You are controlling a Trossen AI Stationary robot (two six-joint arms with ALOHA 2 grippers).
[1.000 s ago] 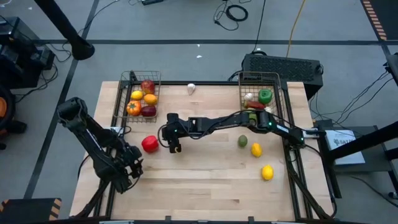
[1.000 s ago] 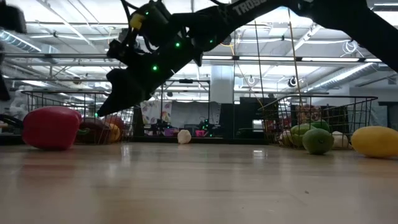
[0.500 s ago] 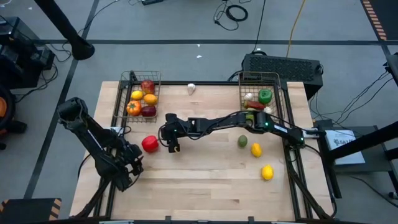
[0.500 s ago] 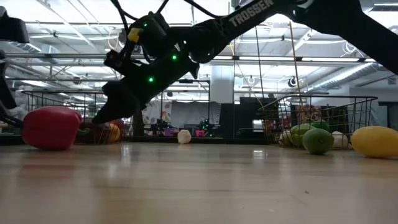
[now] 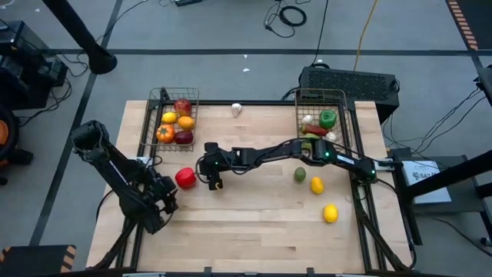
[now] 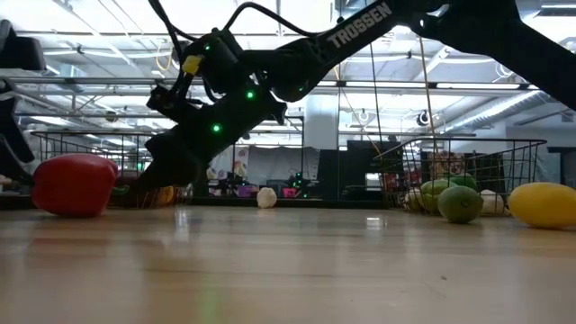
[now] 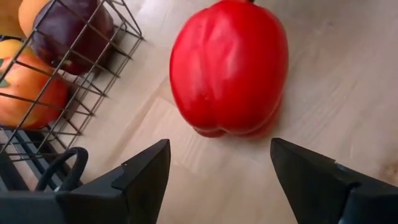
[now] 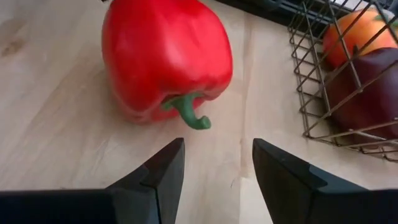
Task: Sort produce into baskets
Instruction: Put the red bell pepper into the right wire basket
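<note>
A red pepper (image 5: 184, 178) lies on its side on the wooden table, just in front of the left basket (image 5: 173, 119), which holds apples, a lemon and an orange. My right gripper (image 5: 214, 181) stands open low over the table, right of the pepper; the green stem (image 8: 186, 112) points at it. My left gripper (image 5: 169, 194) is open near the pepper's near-left side, the pepper (image 7: 230, 65) ahead of its fingers. The right basket (image 5: 321, 123) holds a green pepper, garlic and other pieces.
Loose on the table lie a garlic (image 5: 237, 109) at the far edge, a green fruit (image 5: 300, 175) and two lemons (image 5: 316, 185), (image 5: 330, 213) on the right half. The left basket's wire corner (image 8: 305, 124) stands beyond the right gripper's fingers, clear of them.
My right gripper has sunk toward the table beside the red pepper, tipping a little further down. The pepper has stayed where it was.
</note>
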